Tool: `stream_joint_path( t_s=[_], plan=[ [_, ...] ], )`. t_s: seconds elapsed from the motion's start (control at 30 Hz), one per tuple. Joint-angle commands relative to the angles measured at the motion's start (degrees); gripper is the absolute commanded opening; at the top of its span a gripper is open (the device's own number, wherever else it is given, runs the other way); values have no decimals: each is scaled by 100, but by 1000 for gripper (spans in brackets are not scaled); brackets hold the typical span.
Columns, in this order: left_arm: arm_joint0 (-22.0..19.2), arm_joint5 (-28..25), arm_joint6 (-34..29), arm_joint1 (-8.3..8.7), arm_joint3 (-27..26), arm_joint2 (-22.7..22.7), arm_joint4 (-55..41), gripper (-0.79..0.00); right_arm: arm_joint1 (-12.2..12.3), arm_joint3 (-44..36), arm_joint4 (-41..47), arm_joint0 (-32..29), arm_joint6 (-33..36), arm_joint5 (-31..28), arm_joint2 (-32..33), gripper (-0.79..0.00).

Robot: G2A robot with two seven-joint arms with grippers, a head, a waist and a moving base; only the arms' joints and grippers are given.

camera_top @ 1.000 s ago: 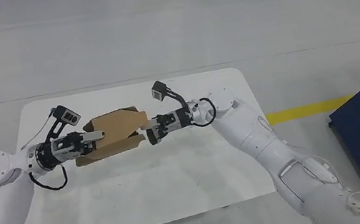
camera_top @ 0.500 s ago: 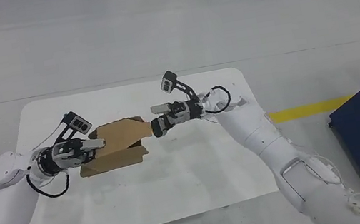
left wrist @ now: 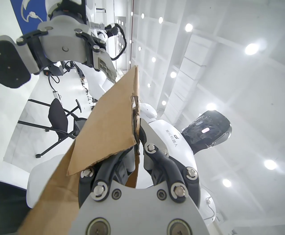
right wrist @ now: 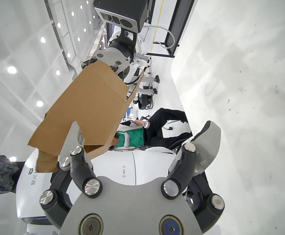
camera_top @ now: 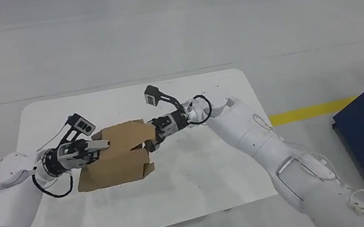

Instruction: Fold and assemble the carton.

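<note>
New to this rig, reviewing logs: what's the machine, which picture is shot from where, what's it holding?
It is a two-armed robot at a white table. The top view looks down from a camera above its arms. The other two pictures come from a camera on each wrist, looking out from that arm's end. The one thing handled is a brown cardboard carton, partly folded, over the table; whether it touches the table I cannot tell. The left gripper has its fingers shut on one carton wall. The right gripper is open: one of its fingers is at the carton's end, the other stands apart.
</note>
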Motion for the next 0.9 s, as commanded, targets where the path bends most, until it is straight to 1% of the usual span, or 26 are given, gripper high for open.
stream_joint_path(
  t_s=[0.0,0.13,0.3,0.43,0.57,0.67,0.87],
  plan=[
    [-8,-8,0,5,29,4,-34,-785,-1,18,30,-6,32,-54,17,0],
    [-26,-21,0,7,51,44,-54,-785,1,24,45,-27,72,-108,37,0],
    [-45,-47,0,6,6,70,-145,-785,-14,57,59,0,-38,-58,47,0],
    [19,-265,0,43,-2,-198,-552,-785,43,133,288,-81,179,-261,278,0],
    [82,-345,0,102,-42,-438,-642,-785,102,87,394,-194,387,-352,450,0],
    [139,-398,0,137,-73,-593,-645,-785,135,-4,298,-254,469,-379,497,0],
    [151,-363,47,116,-126,-573,-456,-785,136,-290,-99,-339,246,-300,367,0]
  ],
)
